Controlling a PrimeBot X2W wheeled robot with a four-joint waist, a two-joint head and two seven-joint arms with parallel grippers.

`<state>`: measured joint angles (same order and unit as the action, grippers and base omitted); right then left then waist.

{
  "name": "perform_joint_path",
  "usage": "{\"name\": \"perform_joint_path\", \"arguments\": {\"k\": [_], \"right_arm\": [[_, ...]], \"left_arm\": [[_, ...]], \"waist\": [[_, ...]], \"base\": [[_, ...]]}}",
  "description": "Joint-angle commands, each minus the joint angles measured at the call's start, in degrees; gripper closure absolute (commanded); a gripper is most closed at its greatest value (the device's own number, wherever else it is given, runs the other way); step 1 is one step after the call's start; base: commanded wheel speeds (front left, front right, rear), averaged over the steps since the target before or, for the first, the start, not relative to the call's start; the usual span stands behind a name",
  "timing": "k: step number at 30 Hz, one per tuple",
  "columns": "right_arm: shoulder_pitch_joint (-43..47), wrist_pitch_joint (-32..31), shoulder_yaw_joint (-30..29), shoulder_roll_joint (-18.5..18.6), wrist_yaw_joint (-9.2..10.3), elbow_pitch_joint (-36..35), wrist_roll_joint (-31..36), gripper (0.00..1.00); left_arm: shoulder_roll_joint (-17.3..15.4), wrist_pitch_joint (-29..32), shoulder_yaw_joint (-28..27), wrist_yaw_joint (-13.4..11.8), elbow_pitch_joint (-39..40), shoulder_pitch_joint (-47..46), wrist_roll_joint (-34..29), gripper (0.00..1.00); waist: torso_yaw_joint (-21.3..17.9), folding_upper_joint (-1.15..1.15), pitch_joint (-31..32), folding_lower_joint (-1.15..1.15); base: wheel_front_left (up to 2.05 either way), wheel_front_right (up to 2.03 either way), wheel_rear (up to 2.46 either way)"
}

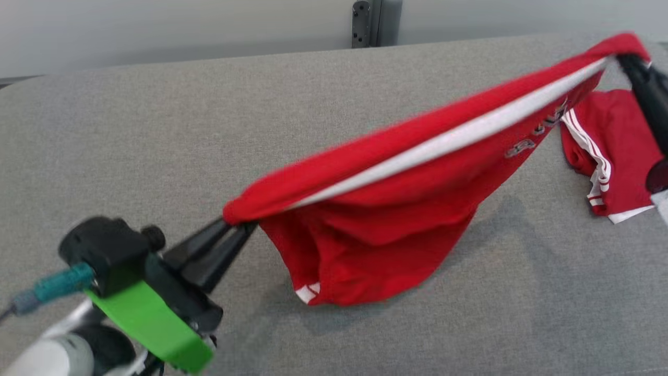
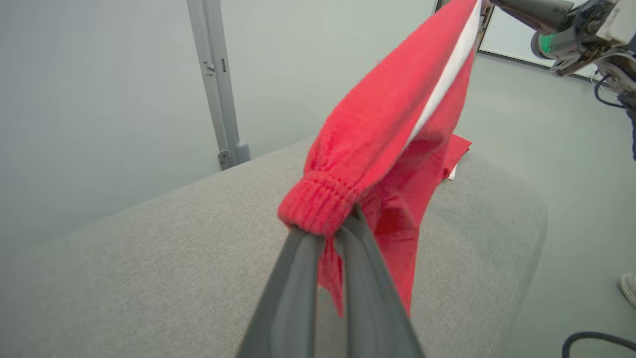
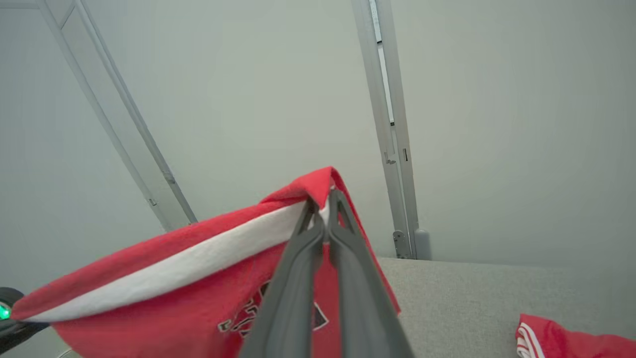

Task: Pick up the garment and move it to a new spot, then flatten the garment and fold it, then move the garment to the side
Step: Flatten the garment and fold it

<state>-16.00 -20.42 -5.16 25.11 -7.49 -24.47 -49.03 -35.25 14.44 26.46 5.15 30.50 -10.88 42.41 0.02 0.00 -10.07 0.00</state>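
Observation:
The garment (image 1: 396,177) is red with a white band and lettering. It hangs stretched in the air over the grey cushioned surface (image 1: 156,130). My left gripper (image 1: 237,225) is shut on its ribbed left end (image 2: 318,204), at lower left in the head view. My right gripper (image 1: 618,56) is shut on the other end at upper right (image 3: 323,199). The cloth sags in a pouch between them, its lower edge close to the surface. In the left wrist view my left gripper (image 2: 330,228) pinches the ribbed cuff.
A second red piece with white stripes (image 1: 608,151) lies on the surface at the right, below my right arm (image 3: 561,340). A grey post (image 1: 373,23) stands behind the far edge. A shoe (image 2: 628,288) shows on the floor at the right.

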Motion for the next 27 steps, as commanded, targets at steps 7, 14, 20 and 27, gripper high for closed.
{"name": "perform_joint_path", "arguments": {"k": [7, 14, 20, 27], "right_arm": [[-26.98, -6.03, 0.1, -1.52, 0.0, 11.34, 3.97, 1.0], [-52.9, 1.29, 1.39, -8.72, -0.02, 30.42, 13.41, 1.0], [-63.58, 14.46, 3.67, -14.63, -0.01, 42.4, 15.48, 1.0], [-53.18, 22.95, 14.81, -12.45, -0.01, 48.65, 10.66, 1.0]], "left_arm": [[1.32, 10.73, -1.45, 1.92, -8.98, -31.38, 6.84, 1.0], [8.85, 8.43, 2.76, 2.35, -32.18, -62.08, 1.35, 1.0], [11.28, -5.96, 7.33, 2.33, -50.47, -76.44, -7.67, 1.0], [10.21, -20.08, 17.74, 2.34, -62.54, -70.82, -7.09, 1.0]], "waist": [[-0.86, 0.0, -13.06, 0.0], [-1.91, 0.0, -21.69, 0.0], [-4.52, 0.0, -25.32, 0.0], [-5.5, 0.0, -25.87, 0.0]], "base": [[0.0, 0.0, 0.0], [0.0, 0.0, 0.0], [0.0, 0.0, 0.0], [0.0, 0.0, 0.0]]}}
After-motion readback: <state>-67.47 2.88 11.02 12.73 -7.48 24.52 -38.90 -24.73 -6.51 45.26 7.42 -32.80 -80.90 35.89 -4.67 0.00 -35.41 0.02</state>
